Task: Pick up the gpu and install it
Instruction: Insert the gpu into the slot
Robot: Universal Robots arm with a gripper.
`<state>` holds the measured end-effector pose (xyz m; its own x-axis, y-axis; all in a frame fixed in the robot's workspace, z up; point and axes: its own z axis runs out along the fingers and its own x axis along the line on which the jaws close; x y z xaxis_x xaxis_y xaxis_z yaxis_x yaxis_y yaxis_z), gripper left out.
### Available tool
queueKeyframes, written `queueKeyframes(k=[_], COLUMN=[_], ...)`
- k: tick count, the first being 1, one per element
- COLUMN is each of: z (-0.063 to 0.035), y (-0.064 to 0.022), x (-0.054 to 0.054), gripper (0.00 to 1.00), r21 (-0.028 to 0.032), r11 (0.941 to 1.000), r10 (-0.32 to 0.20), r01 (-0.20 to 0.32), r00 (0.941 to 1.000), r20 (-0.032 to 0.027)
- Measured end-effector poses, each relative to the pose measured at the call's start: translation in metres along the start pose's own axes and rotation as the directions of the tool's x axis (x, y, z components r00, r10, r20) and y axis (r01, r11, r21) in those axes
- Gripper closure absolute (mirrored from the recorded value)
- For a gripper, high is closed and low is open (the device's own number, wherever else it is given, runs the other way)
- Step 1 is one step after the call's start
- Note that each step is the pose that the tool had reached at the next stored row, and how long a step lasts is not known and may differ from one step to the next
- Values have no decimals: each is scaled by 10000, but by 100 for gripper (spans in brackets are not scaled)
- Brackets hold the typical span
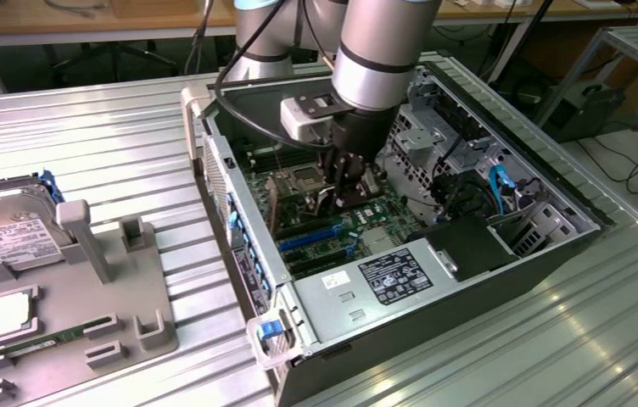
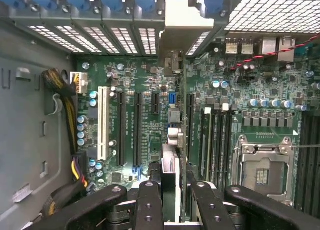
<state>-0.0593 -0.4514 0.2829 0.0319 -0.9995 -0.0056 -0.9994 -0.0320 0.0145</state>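
Note:
The gpu (image 2: 175, 135) is seen edge-on in the wrist view, a thin dark card with its silver bracket (image 2: 186, 22) at the far end against the case's rear slot openings. My gripper (image 2: 175, 190) is shut on the card, one black finger (image 2: 149, 205) on each side. The card hangs just above the green motherboard (image 2: 150, 80), over the row of black expansion slots (image 2: 137, 125). In the exterior view the gripper (image 1: 339, 197) reaches down into the open computer case (image 1: 220, 170), with the gpu (image 1: 321, 202) between its fingers above the board.
A white slot (image 2: 102, 122) and a yellow-black cable bundle (image 2: 65, 105) lie beside the black slots; the CPU socket (image 2: 262, 170) is on the other side. The power supply (image 1: 387, 275) fills the case's near end. A grey fixture (image 1: 104, 288) at the exterior view's left holds a hard drive (image 1: 8, 233).

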Motion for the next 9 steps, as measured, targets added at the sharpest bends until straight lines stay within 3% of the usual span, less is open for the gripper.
queueKeyframes(k=[1,9], z=[9,27], y=[0,0], x=[0,0], gripper=[73,73], r21=[2,2], r11=[10000,10000], r10=[0,-1], r01=[0,1], r00=[10000,10000], r20=[60,82])
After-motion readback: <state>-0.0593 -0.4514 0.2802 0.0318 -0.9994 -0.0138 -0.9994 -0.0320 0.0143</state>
